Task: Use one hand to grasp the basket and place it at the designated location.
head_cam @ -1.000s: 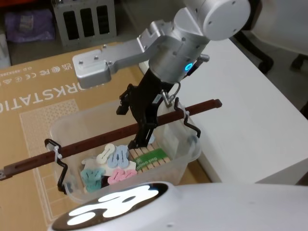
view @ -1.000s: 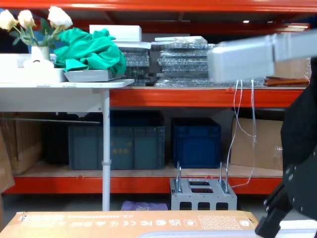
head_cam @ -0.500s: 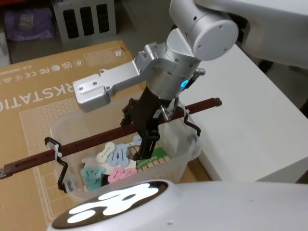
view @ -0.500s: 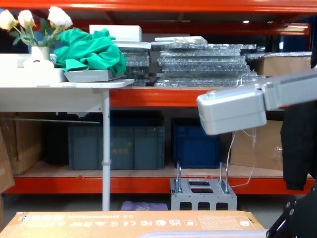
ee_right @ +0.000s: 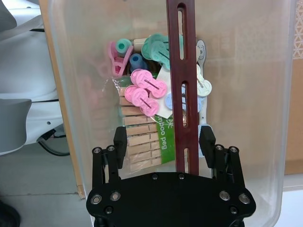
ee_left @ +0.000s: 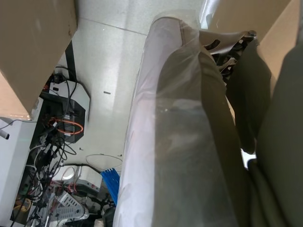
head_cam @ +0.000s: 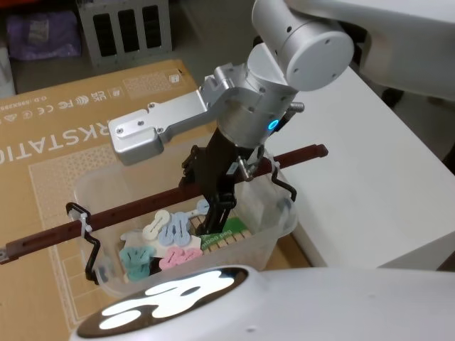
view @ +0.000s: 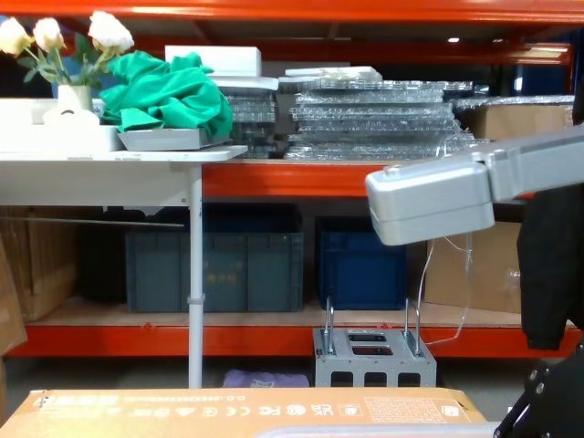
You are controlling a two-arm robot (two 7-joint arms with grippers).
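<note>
The basket (head_cam: 276, 236) is a translucent plastic tub resting on a cardboard box, with colourful clothes pegs (head_cam: 170, 241) inside. Its dark reddish-brown bar handle (head_cam: 135, 211) runs across the top on white clips. My right gripper (head_cam: 213, 212) reaches down into the tub from above. In the right wrist view the right gripper (ee_right: 163, 137) is open, and the handle (ee_right: 181, 71) passes between its black fingers (ee_right: 120, 141), closer to one of them. The pads do not touch the bar. Pegs (ee_right: 144, 94) and a pack of wooden pegs lie below.
A large cardboard box (head_cam: 43, 142) carries the basket. A white table (head_cam: 355, 156) adjoins it on the right. A grey perforated metal crate (head_cam: 124, 28) stands on the floor behind, also seen as the crate (view: 374, 360). Blue crates (view: 360, 260) fill the shelf beyond.
Over the last second my right gripper came down and turned slightly, dropping its fingers to either side of the handle. In the last half second it barely moved.
</note>
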